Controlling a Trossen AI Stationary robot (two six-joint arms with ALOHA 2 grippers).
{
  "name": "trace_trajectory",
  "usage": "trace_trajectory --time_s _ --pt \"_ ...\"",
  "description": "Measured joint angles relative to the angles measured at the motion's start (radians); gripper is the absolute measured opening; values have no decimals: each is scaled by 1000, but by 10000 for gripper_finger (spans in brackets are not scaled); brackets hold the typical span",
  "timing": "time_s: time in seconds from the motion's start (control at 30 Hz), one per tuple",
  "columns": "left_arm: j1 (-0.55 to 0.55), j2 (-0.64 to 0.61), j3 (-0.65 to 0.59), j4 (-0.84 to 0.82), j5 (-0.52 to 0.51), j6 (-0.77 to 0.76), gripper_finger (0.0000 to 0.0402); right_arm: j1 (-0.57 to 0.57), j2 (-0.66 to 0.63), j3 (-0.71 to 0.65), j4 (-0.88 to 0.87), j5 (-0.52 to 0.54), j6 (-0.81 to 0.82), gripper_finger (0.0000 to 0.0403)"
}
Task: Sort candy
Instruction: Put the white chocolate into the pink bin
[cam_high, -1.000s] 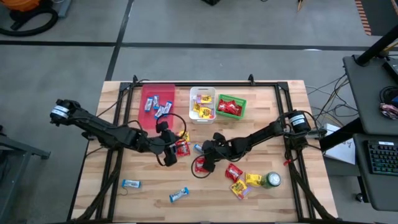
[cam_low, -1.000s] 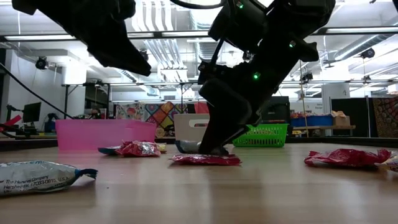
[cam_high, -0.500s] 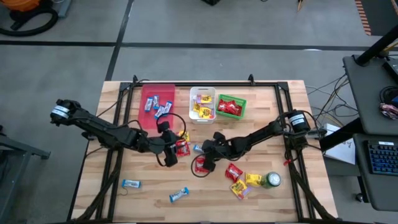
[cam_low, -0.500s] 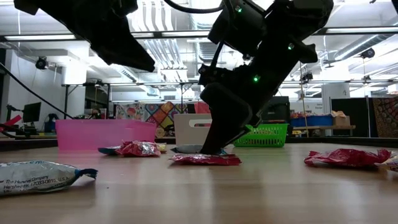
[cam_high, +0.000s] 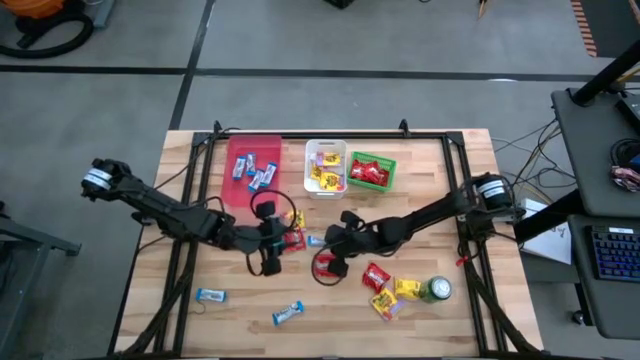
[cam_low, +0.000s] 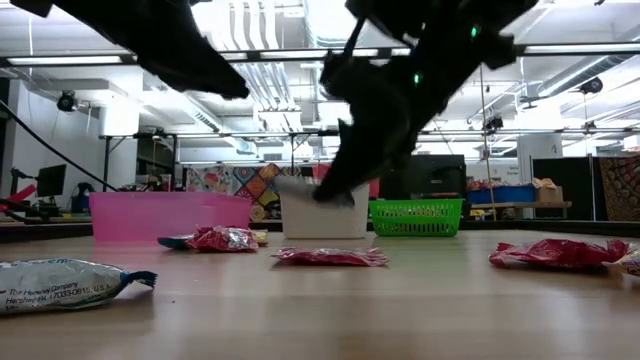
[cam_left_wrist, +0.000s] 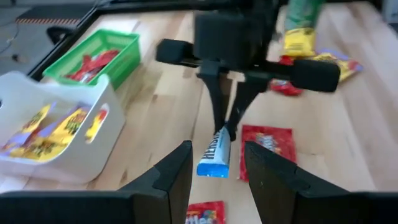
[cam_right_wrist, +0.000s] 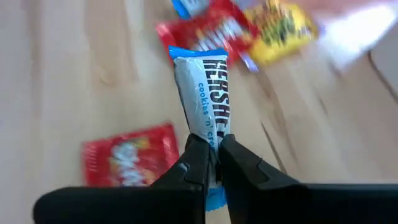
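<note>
The candy lies scattered on the wooden table: red packets (cam_high: 325, 266), yellow packets (cam_high: 405, 289) and blue-and-silver bars (cam_high: 287, 314). My right gripper (cam_right_wrist: 211, 158) is near the table's middle, shut on one blue-and-silver bar (cam_right_wrist: 202, 93) that hangs above the wood. My left gripper (cam_left_wrist: 217, 180) stands open just left of it, facing that bar (cam_left_wrist: 214, 154), and touches nothing. A red packet (cam_high: 293, 238) lies flat beside the left gripper (cam_high: 272, 245). My right gripper pinches the bar between its two fingers near one end (cam_right_wrist: 208, 138); a short blue tip sticks out behind them. The fingers slant down from the table's right side and lie along the bar, which juts out ahead of them. The bar (cam_low: 318, 190) is clear of the table.
A pink tray (cam_high: 253, 150) with blue bars, a white bin (cam_high: 326, 150) with yellow packets and a green basket (cam_high: 385, 160) with red ones stand along the far edge. A green can (cam_high: 437, 290) stands near right among more packets. Two blue bars (cam_high: 210, 295) lie near left.
My right gripper has shut on the blue-and-silver bar and risen, taking it off the table; the red packet that lay beside the bar stays flat where it was.
</note>
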Motion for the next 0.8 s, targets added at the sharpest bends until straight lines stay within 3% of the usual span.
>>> trace_trajectory --time_s 0.23,0.6,0.8 --pt "-69 0 0 63 -1 59 130 14 -97 -19 74 4 -92 22" --pt "-120 -1 -1 56 -11 32 130 -13 -213 -58 193 9 -160 22" --pt "-120 -3 -1 46 -87 17 130 -16 -218 -64 375 -1 -243 22"
